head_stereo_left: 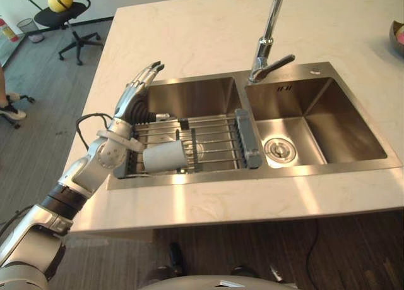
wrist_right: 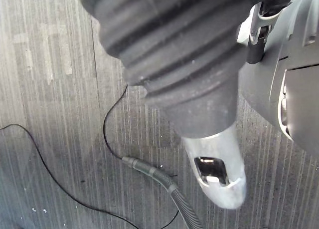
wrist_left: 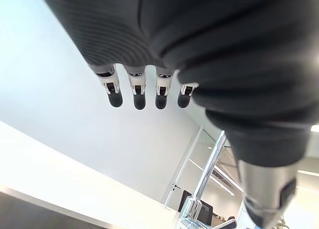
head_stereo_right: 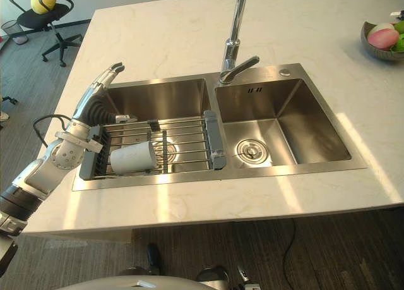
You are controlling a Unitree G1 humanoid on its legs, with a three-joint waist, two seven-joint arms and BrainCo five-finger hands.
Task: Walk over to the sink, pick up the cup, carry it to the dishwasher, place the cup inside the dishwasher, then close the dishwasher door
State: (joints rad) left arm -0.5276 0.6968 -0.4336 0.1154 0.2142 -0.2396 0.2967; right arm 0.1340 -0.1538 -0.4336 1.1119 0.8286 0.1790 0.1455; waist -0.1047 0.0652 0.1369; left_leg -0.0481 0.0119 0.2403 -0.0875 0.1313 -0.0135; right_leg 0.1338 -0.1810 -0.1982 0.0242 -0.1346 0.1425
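Your left robot hand (head_stereo_left: 131,100), fingers straight, hangs beyond the cup (head_stereo_left: 163,157), which lies crosswise just right of its wrist.

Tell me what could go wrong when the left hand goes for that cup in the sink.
The cup lies on its side on the wire rack, so it may roll along the bars when the left hand touches it. That hand hovers open over the left basin with its wrist close to the rack's end, so in reaching down it could snag or shove the rack.
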